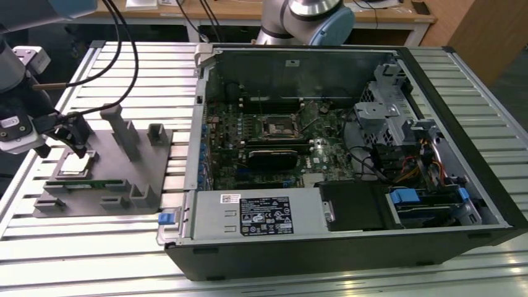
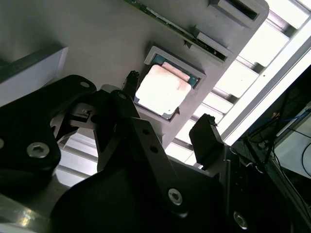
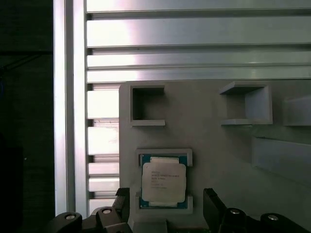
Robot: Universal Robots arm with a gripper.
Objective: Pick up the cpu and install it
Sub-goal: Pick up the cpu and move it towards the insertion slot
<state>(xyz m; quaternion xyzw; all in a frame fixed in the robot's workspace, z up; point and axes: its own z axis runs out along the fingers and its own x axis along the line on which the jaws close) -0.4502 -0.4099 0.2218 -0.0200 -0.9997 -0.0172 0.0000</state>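
Observation:
The cpu (image 1: 74,164) is a small square chip with a silvery-white top. It lies flat in its pocket on the grey tray (image 1: 115,185), at the exterior view's left. My gripper (image 1: 71,140) hangs just above it, open. In both wrist views the two black fingers stand on either side of the cpu (image 2: 163,90) (image 3: 164,180), apart from it, with nothing held between them (image 2: 167,111) (image 3: 167,201). The black square socket (image 1: 281,127) sits on the motherboard inside the open computer case (image 1: 462,204).
A long green memory strip (image 1: 91,184) lies on the tray beside the cpu. Grey posts (image 1: 123,133) rise from the tray. The tray and case rest on a slatted aluminium table (image 1: 132,68). Cables and a drive cage (image 1: 387,117) crowd the case's right side.

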